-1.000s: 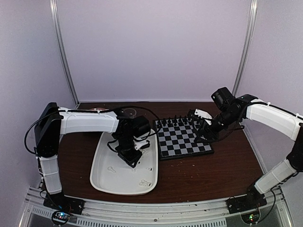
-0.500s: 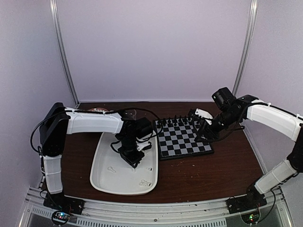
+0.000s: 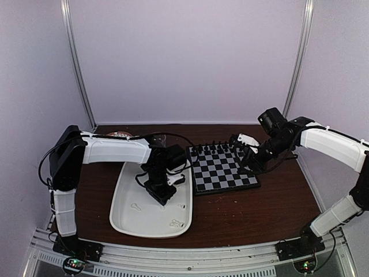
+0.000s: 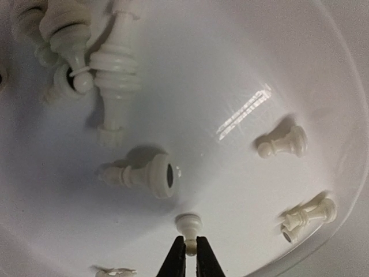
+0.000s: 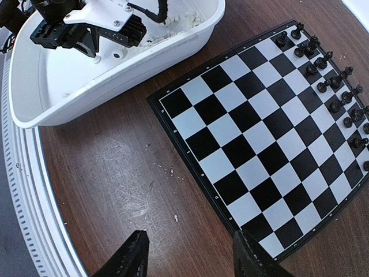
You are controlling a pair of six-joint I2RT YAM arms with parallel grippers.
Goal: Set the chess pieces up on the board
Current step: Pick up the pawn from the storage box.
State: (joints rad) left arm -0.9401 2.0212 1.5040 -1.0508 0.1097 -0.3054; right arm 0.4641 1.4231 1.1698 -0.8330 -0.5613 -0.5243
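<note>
Where the white tray [image 3: 124, 216] sits on the left, at least seven white chess pieces [image 4: 144, 176] lie tipped over inside it. The left claw [image 4: 186, 261] is pinched tight on one small white piece [image 4: 189, 222] (another lies just beside it). Next comes one board [image 5: 242, 133], with two rows of black pieces [image 5: 326, 57] along one edge. The right claw [image 5: 190, 257] hangs half open over the board's edge and the brown table [image 5: 115, 173], holding nothing.

Board [image 3: 222, 173] bare save black chessmen [image 3: 213, 148] along its 12 o'clock edge, open tabletop [image 3: 248, 213] at its 6 o'clock, tray [image 3: 122, 216] at 9 o'clock, white pieces [image 4: 281, 142] strewn inside, seemingly bunched at one end.
</note>
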